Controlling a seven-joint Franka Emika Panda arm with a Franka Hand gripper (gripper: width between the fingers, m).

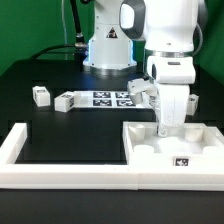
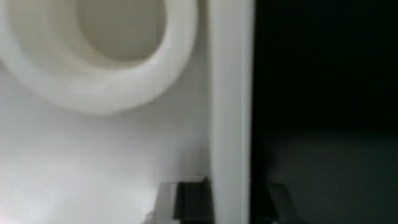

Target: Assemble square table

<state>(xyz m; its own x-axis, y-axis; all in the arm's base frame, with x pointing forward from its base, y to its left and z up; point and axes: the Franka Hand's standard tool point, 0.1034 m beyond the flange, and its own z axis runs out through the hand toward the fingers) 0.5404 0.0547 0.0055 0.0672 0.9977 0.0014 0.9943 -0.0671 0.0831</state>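
Note:
The white square table top (image 1: pixel 195 150) lies at the exterior view's lower right, with round corner sockets and a black-white tag (image 1: pixel 182 161). My gripper (image 1: pixel 165 128) points straight down at its far rim. In the wrist view the raised rim (image 2: pixel 231 90) runs between my two dark fingers (image 2: pixel 187 203), which sit against both of its sides; my gripper (image 2: pixel 228 198) is shut on the rim. A round socket (image 2: pixel 107 50) shows beside it. White leg blocks lie at the left (image 1: pixel 40 95), (image 1: pixel 65 101), and another (image 1: pixel 140 88) is behind my gripper.
The marker board (image 1: pixel 112 97) lies flat mid-table. The long white bar frame (image 1: pixel 60 172) runs along the front and up the left side, and the table top rests against it. The robot base (image 1: pixel 108 45) stands at the back.

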